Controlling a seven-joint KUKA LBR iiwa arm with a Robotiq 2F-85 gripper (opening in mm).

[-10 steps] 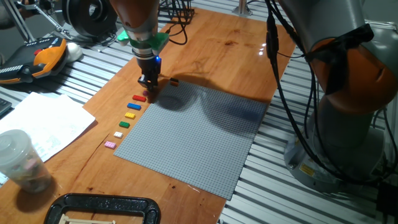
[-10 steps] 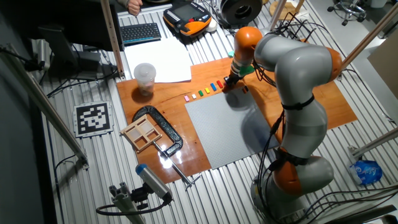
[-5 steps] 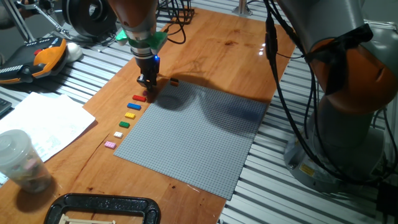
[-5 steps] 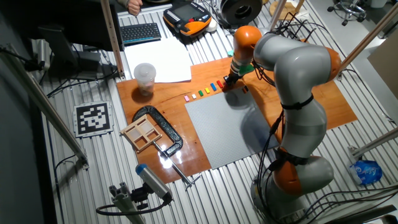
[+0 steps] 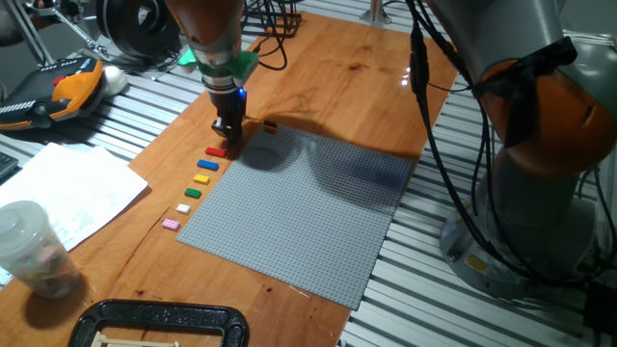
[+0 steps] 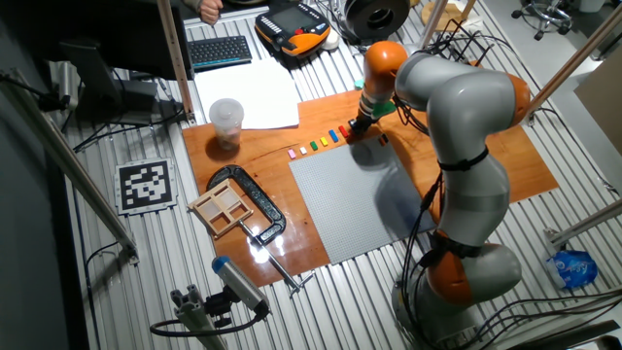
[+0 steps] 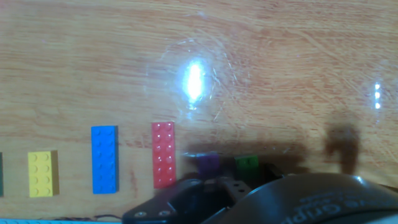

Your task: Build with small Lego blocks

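The small Lego blocks lie in a row on the wooden board left of the grey baseplate (image 5: 308, 207): red (image 5: 215, 151), blue (image 5: 209, 164), yellow (image 5: 201, 178), green (image 5: 193, 192), white (image 5: 183, 208) and pink (image 5: 171, 224). An orange and black piece (image 5: 271, 126) sits at the plate's far corner. My gripper (image 5: 230, 138) stands low at that corner, just right of the red block, with its fingers partly open and nothing visible between them. The hand view shows the red (image 7: 164, 154), blue (image 7: 104, 159) and yellow (image 7: 43, 173) blocks, while the fingertips are hidden behind the hand's dark body.
A plastic cup (image 5: 27, 249) and white papers (image 5: 67, 188) lie on the left. A black clamp (image 5: 159, 323) sits at the front edge. The robot's base (image 5: 540, 145) and its cables stand to the right. An orange pendant (image 5: 58, 89) rests at the back left.
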